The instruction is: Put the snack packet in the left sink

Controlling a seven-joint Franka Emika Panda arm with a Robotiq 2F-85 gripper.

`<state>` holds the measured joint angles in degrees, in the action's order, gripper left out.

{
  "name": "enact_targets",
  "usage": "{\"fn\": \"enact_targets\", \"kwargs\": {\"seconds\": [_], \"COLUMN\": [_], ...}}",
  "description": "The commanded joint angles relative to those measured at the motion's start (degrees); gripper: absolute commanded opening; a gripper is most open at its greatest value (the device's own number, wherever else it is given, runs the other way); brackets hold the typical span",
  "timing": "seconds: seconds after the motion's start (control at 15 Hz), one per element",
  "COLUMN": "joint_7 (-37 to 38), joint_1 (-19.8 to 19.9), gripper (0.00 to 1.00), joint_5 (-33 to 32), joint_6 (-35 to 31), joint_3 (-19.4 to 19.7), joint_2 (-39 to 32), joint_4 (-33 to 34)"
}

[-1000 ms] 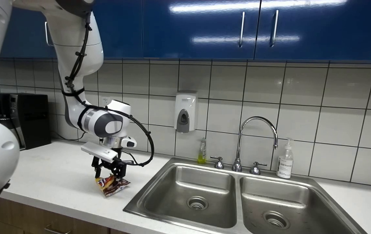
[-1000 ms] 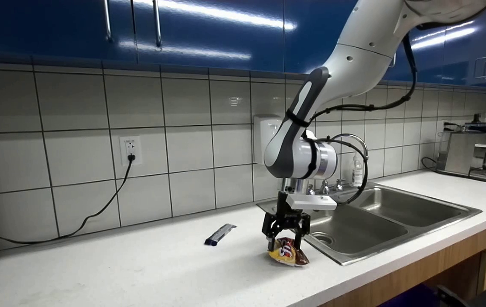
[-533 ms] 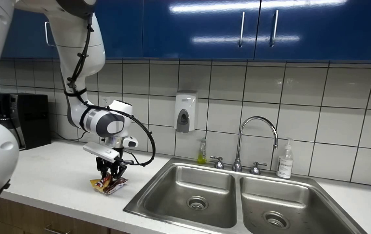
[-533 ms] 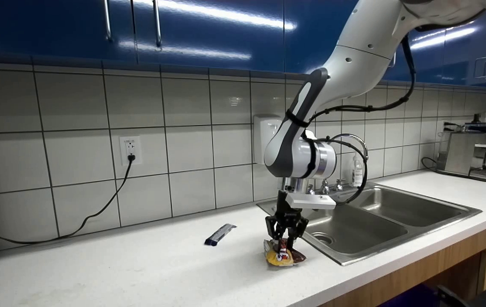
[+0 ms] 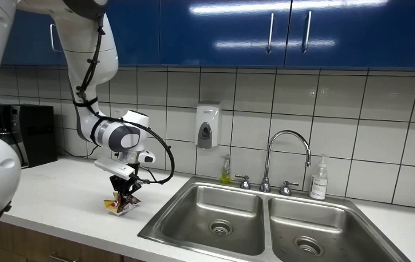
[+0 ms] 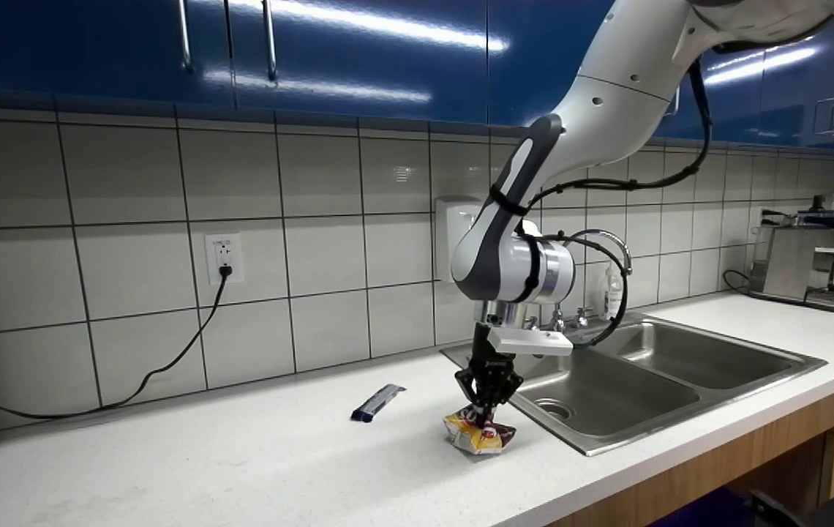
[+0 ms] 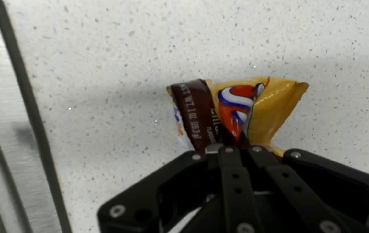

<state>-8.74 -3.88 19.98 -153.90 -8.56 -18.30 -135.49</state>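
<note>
My gripper (image 7: 237, 145) points straight down, shut on the middle of the snack packet (image 7: 270, 108), whose crumpled yellow, red and brown foil is pinched together. In both exterior views the packet (image 5: 111, 206) is at the white counter, beneath the gripper (image 6: 484, 419). Whether its underside touches the counter cannot be told. Its pinched centre is hidden by the fingers. The left sink (image 5: 193, 237), a steel basin with a round drain, lies a short way to the packet's right in both exterior views. This same basin (image 6: 640, 401) is the nearer one there.
A raised steel rim (image 7: 26, 94) edges the sink in the wrist view. The matching right basin (image 5: 291, 240) adjoins. Behind stand a curved faucet (image 5: 268, 160), spray bottle (image 5: 225, 170) and pump bottle (image 5: 319, 183). A thin dark stick (image 6: 377, 402) lies on the counter.
The open jaws have closed on the packet and squeezed its middle. The packet has folded up around the fingers and shifted slightly.
</note>
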Motion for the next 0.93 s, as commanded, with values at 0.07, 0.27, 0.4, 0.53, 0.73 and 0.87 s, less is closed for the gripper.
{"fn": "enact_targets", "kwargs": {"seconds": [0.07, 0.27, 0.4, 0.53, 0.73, 0.87], "joint_7": [-0.45, -0.51, -0.58, -0.25, 0.07, 0.00], "joint_1": [1.58, 1.55, 1.46, 1.15, 0.85, 0.81], "gripper": [0.00, 0.00, 0.00, 0.00, 0.00, 0.00], "joint_5": [-0.24, -0.26, -0.34, -0.79, -1.22, -1.20], "joint_6": [0.76, 0.79, 0.76, 0.65, 0.43, 0.34], "joint_3": [-1.30, -1.40, -1.52, -1.40, -1.28, -1.25], "joint_2": [-0.88, -0.08, 1.72, 2.96, 4.48, 5.40], "joint_4": [0.84, 0.78, 0.30, -0.06, -0.60, -0.73]}}
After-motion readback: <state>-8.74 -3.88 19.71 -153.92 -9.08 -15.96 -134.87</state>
